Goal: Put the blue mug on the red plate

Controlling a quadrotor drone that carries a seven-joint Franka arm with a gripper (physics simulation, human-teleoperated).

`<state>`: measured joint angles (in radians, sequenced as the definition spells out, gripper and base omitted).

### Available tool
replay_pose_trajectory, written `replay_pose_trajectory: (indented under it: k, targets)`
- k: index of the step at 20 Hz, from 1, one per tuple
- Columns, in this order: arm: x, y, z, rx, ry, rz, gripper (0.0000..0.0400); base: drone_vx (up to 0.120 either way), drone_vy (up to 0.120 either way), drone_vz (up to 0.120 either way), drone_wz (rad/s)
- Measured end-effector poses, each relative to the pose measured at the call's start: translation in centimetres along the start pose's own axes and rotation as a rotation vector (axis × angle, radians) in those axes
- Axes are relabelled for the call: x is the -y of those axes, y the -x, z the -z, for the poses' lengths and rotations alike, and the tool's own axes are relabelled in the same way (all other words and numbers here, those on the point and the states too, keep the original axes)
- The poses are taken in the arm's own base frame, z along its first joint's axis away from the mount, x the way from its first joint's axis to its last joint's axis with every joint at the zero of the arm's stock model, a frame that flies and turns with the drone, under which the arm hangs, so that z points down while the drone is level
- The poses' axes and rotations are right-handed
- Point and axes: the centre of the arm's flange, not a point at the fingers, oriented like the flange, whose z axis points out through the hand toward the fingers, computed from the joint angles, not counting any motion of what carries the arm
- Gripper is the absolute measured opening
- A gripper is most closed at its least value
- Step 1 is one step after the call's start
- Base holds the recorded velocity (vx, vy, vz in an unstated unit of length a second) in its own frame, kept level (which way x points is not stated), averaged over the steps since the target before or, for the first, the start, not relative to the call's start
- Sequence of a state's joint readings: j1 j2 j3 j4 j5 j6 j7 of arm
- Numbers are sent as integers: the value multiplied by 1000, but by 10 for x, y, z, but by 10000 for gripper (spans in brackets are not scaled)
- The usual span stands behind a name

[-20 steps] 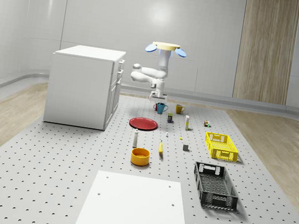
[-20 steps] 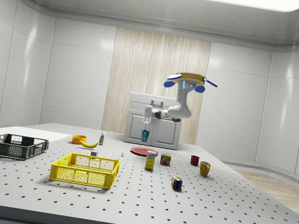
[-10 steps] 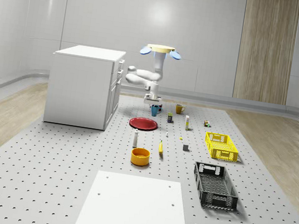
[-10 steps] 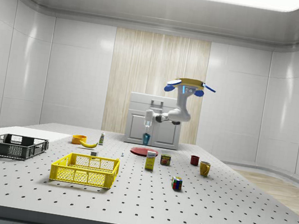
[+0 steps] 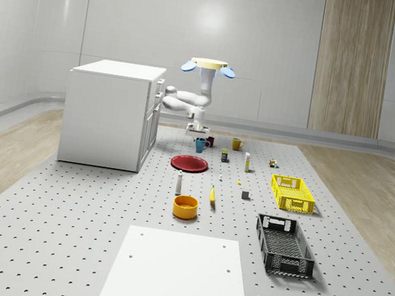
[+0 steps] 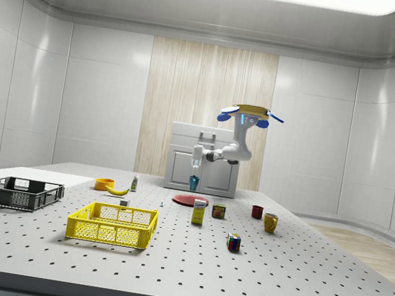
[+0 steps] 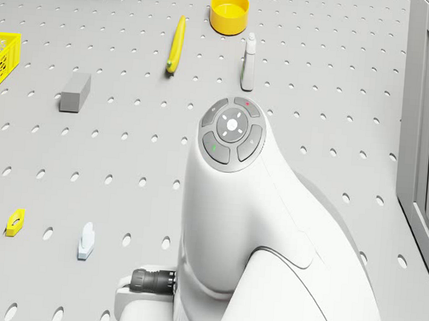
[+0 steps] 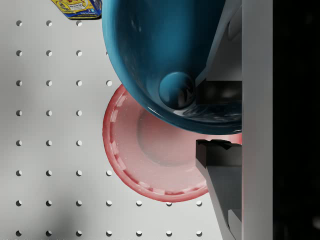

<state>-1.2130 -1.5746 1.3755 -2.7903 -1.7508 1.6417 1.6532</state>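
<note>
Jaws pinch the mug's [image 8: 165,55] rim wall, gripper [image 5: 198,129] carrying it above the plate [image 8: 150,155]; the drone [image 5: 208,65] hovers at the plate's twelve o'clock. Rigid, glossy, probably slippery: grip firmly.

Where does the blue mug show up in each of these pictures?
Whole-scene view: blue mug hangs under the arm, just beyond the red plate.
Side view: mug held just above the plate.
Wrist view: mug up close between the fingers, plate underneath.
Shared landmark: the red plate.

A bare test lab: perforated floor [image 5: 56,246], white panel walls [image 5: 127,18].
</note>
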Motion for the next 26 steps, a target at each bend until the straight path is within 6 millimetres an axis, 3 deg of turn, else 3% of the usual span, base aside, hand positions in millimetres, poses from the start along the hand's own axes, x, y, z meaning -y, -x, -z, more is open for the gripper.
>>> replay_pose_trajectory:
  k: [12, 26]
  targets:
    - [-34, -34, -3, 0, 0, 0, 100, 0, 0, 0, 0]
    - [-46, -46, -47, 0, 0, 0, 100, 0, 0, 0, 0]
